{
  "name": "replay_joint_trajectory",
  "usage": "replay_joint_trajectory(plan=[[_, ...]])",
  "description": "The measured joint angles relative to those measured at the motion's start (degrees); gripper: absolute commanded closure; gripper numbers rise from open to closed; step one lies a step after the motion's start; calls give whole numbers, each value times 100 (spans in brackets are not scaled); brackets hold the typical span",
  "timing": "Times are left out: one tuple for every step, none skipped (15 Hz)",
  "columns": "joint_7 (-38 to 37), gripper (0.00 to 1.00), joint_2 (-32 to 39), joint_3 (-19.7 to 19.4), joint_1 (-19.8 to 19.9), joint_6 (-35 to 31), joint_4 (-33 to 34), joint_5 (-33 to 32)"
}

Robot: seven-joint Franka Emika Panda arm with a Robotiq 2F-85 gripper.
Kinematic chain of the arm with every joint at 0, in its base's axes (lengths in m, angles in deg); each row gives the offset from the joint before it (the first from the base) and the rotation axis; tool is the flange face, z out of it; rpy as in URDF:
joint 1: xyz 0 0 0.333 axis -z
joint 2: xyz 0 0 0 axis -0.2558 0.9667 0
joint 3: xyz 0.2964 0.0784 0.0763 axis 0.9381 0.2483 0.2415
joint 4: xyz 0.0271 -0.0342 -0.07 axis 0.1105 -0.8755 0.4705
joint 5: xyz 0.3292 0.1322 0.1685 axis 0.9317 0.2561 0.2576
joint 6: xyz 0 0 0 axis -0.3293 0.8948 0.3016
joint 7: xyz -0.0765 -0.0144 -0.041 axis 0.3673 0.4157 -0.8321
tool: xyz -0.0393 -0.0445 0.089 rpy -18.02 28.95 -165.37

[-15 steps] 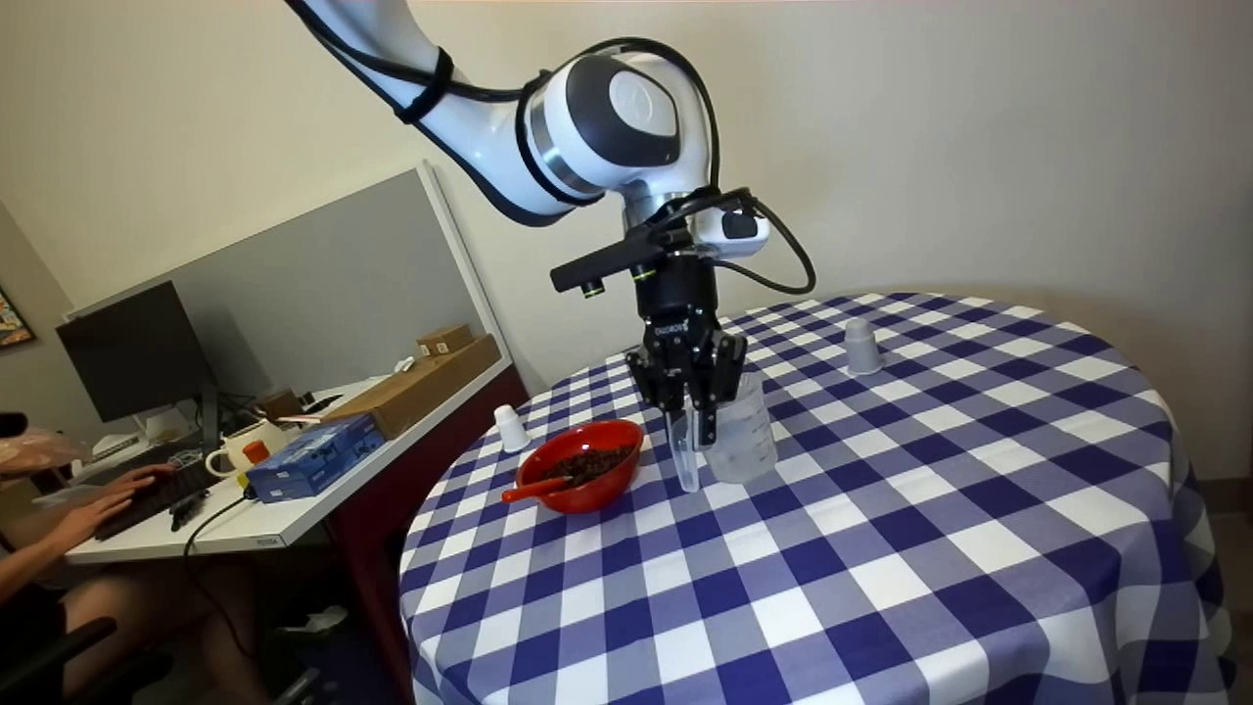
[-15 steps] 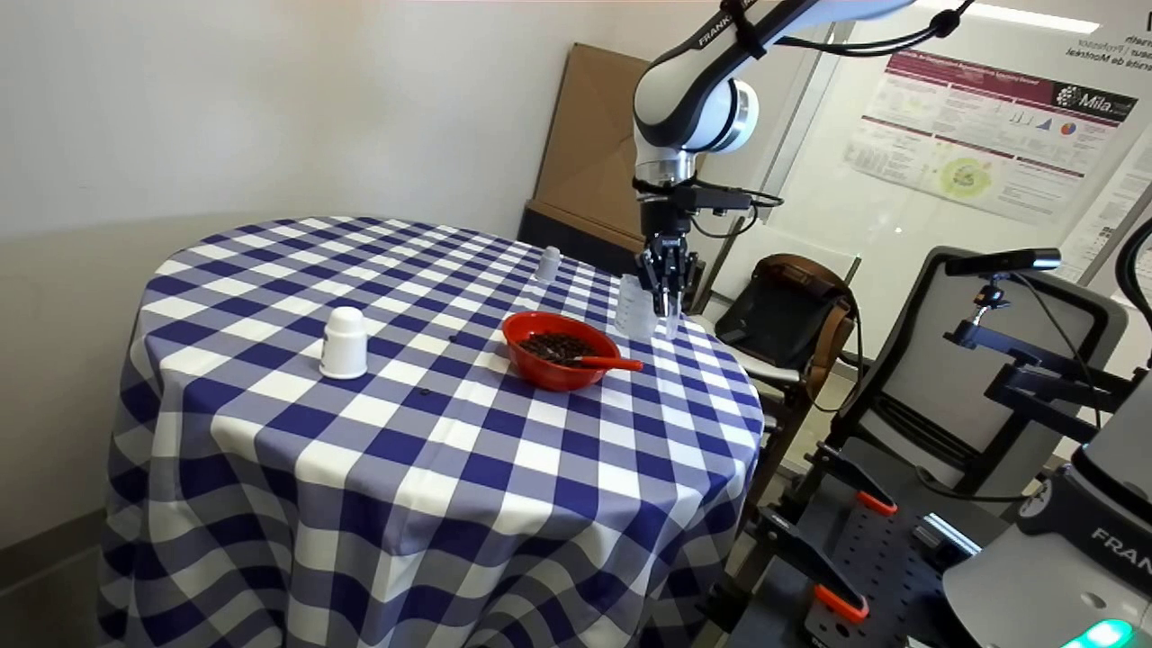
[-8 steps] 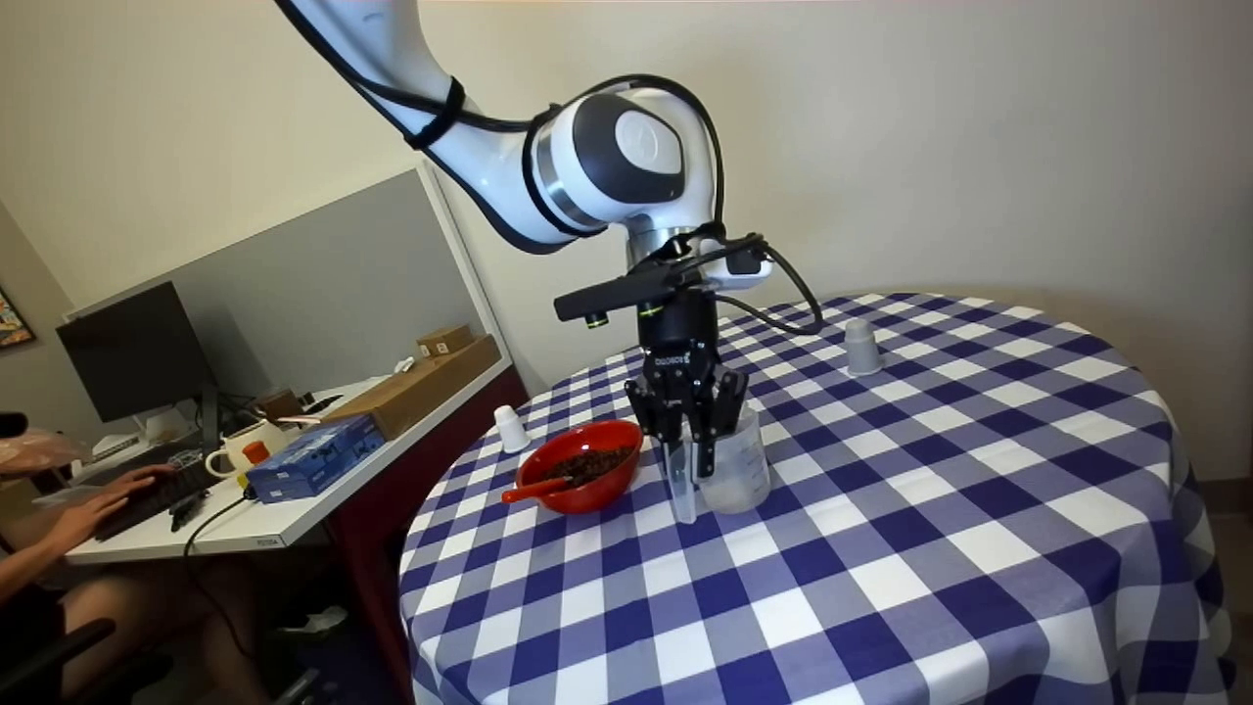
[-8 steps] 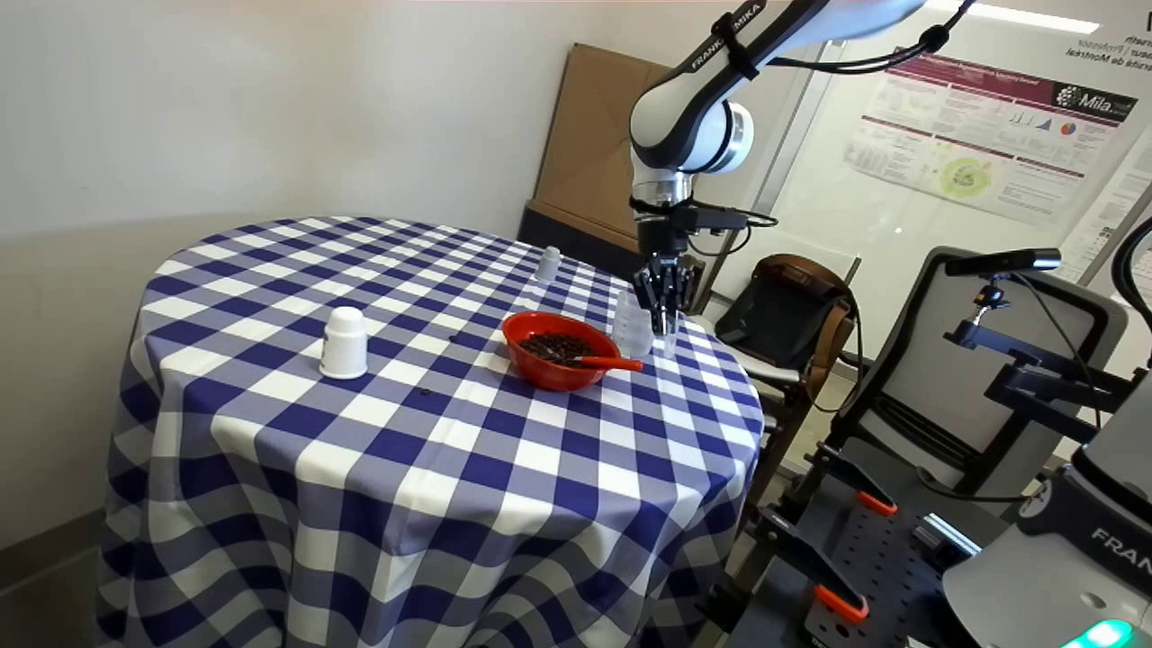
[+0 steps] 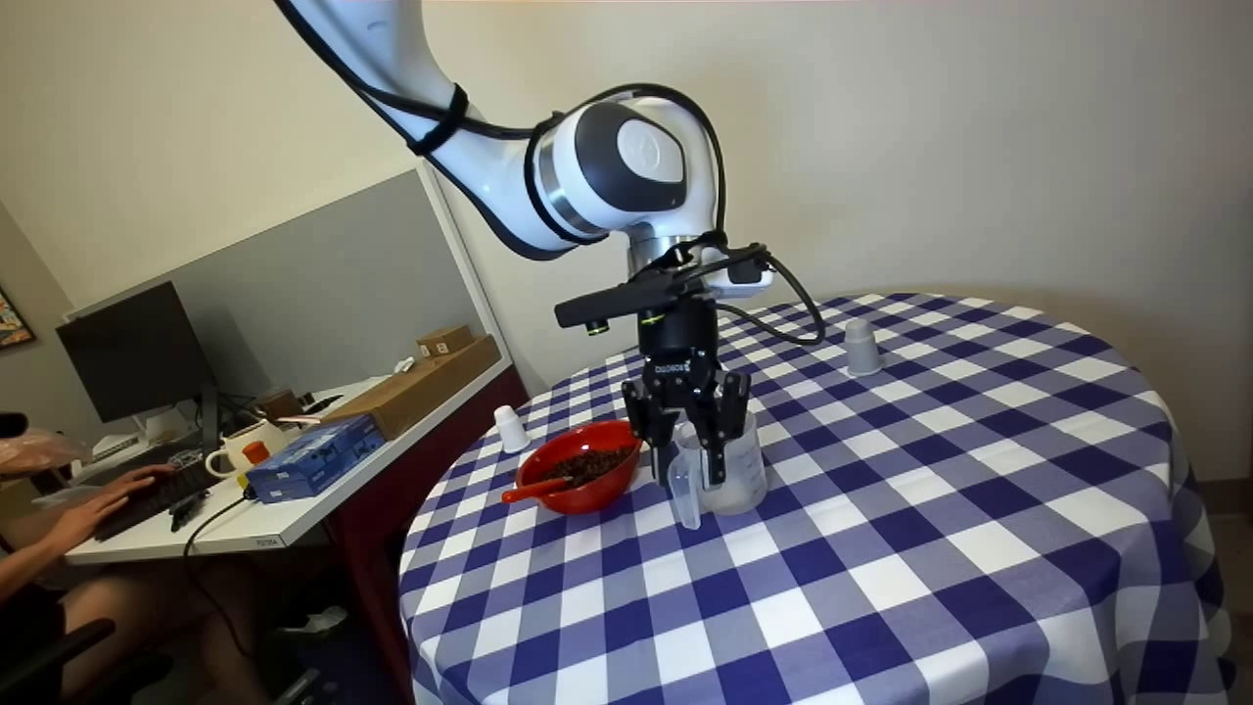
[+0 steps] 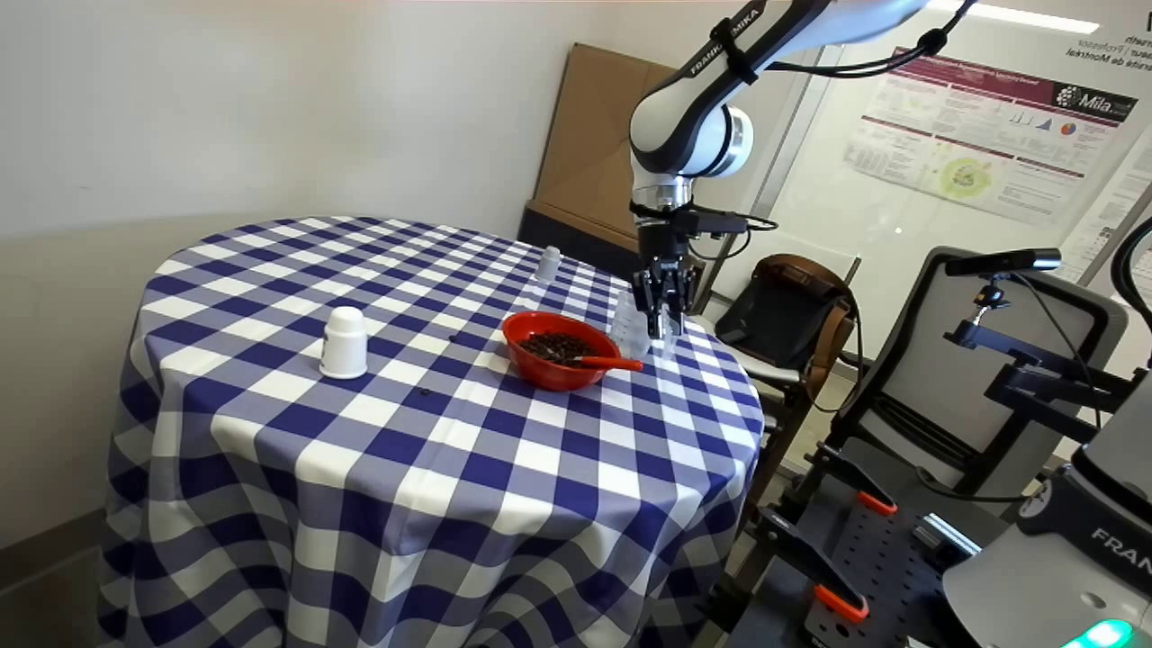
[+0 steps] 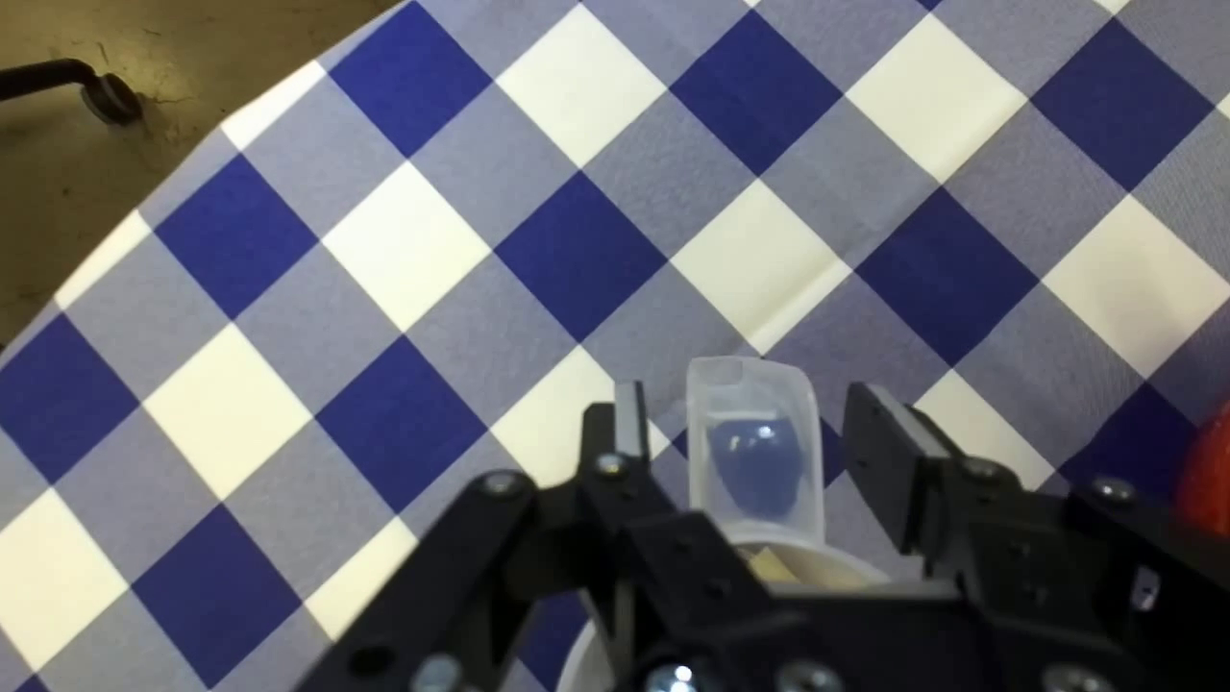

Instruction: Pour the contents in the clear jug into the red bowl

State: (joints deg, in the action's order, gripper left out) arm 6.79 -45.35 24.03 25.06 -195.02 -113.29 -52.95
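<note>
Handle (image 7: 755, 471) of clear measuring jug (image 5: 742, 480) is straddled by gripper (image 7: 754, 415), jaws parted; red bowl (image 5: 593, 497) is seen beside gripper.

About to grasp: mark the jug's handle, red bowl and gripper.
Jug's handle (image 7: 756, 452), wrist view: middle of the clear grip.
Red bowl (image 6: 540, 373), in an exterior view: outer wall.
Gripper (image 5: 688, 477), in an exterior view: midway between fingertips.

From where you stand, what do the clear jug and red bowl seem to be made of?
The clear jug is probably smooth plastic, being translucent and slightly milky. The red bowl seems glossy plastic, its smooth surface catching light, though glazed ceramic is possible.
</note>
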Motion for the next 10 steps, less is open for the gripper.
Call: replay_joint_trajectory(plan=[[26, 5, -2, 2, 0, 0, 0, 3], [60, 1, -14, 9, -1, -5, 0, 13], [99, 0, -45, 22, -1, -19, 0, 41], [154, 0, -99, 40, -2, -43, -2, 84], [201, 0, -183, 63, -6, -66, -7, 124], [250, 0, -303, 87, -14, -74, -18, 158], [278, 0, -453, 106, -29, -75, -37, 180], [283, 0, -638, 125, -47, -75, -72, 203], [283, 0, -841, 141, -68, -75, -128, 229], [282, 0, -1051, 152, -94, -75, -198, 233]])
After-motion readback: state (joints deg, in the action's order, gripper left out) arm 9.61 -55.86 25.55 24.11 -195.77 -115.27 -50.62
